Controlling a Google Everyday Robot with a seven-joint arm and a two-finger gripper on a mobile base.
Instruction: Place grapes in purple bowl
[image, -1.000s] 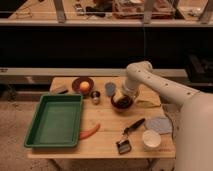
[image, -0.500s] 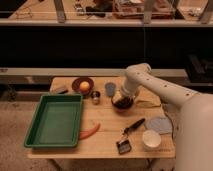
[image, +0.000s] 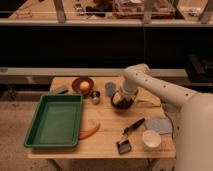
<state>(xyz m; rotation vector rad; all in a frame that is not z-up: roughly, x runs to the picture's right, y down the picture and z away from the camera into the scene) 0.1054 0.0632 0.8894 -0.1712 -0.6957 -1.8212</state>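
The purple bowl (image: 76, 85) is a shallow dark dish at the table's back left, and a small orange fruit (image: 84, 85) sits on it. To its right stands a deeper reddish-brown bowl (image: 123, 105). The grapes (image: 119, 103) show only as a dark lump inside that bowl, mostly hidden. My gripper (image: 122, 97) reaches down from the white arm (image: 155, 87) into that bowl, right on the grapes. It is well to the right of the purple bowl.
A green tray (image: 55, 120) fills the table's left half. A carrot (image: 89, 131), a brush (image: 129, 133), a grey-blue cloth (image: 159, 124) and a white bowl (image: 150, 139) lie toward the front. A blue cup (image: 110, 89) and a small can (image: 95, 96) stand between the two dark bowls.
The arm and gripper stay over the reddish-brown bowl with barely any shift. Nothing on the table has moved.
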